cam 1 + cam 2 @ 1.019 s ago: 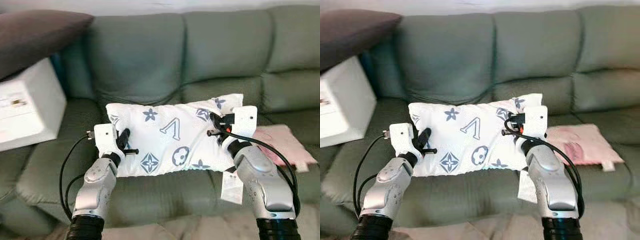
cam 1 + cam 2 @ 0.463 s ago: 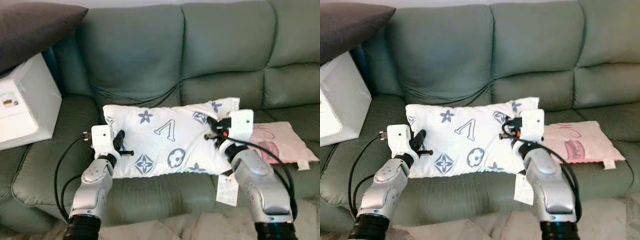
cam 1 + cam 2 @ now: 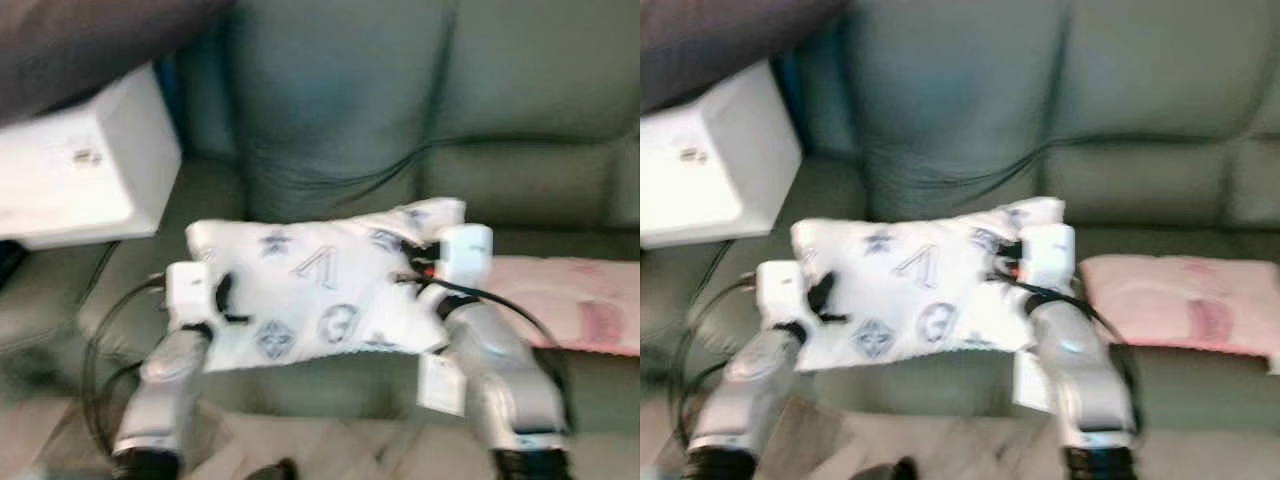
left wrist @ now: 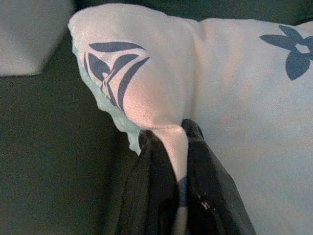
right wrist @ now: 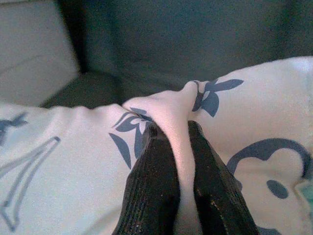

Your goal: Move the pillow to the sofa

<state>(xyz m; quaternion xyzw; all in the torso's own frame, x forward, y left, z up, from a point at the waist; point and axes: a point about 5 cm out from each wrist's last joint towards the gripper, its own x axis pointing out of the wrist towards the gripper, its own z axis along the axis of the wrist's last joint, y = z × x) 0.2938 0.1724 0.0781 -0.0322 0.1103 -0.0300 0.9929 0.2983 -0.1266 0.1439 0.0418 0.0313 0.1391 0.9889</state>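
Note:
A white pillow (image 3: 320,285) with dark blue flower and letter prints hangs between my two arms, over the front of the green sofa (image 3: 330,110) seat. My left gripper (image 3: 222,300) is shut on the pillow's left edge; a fold of fabric (image 4: 173,142) is pinched between its black fingers (image 4: 151,186). My right gripper (image 3: 412,262) is shut on the pillow's right upper corner, fabric (image 5: 176,122) squeezed between its fingers (image 5: 154,181). The eye views are blurred.
A white box (image 3: 80,165) sits on the sofa's left end, with a dark cushion (image 3: 70,50) above it. A pink cushion (image 3: 580,315) lies on the seat to the right. Pale floor (image 3: 330,440) runs along the sofa's front.
The whole picture has shifted right and blurred, so the camera moved. Both grippers keep their hold on the pillow, which looks a little lower and nearer the seat.

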